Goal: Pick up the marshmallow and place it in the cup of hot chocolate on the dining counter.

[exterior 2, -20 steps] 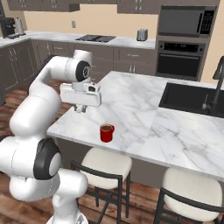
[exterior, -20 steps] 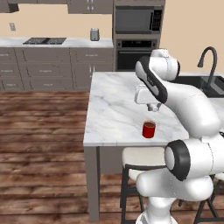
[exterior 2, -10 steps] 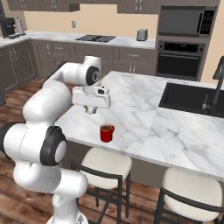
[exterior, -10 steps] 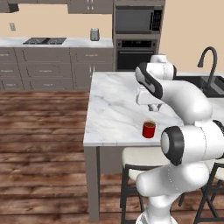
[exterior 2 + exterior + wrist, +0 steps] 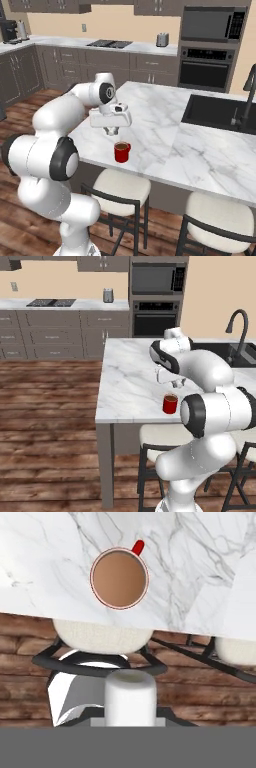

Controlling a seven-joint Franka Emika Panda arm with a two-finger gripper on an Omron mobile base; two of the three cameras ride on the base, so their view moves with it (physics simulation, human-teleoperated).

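The end effector (image 5: 111, 131) grips the marshmallow (image 5: 130, 698) above the tabletop (image 5: 165, 120), near its front edge. The cup of hot chocolate (image 5: 120, 151) stands just beside, not below. I think the carry step is running; next the end effector must come over the cup, then release

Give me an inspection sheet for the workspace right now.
Surface: white marble dining counter, no spills seen.
Job's things: red cup of hot chocolate upright near the stool-side edge; white marshmallow sits at the gripper, off the counter.
Clutter: nothing seen on the counter around the cup.
Grippers: gripper above the counter, beside the cup rather than over it, shut on the marshmallow.
Cables: nothing seen.
Surroundings: sink with dark faucet in the counter, stools below, oven and cabinets behind, wood floor.
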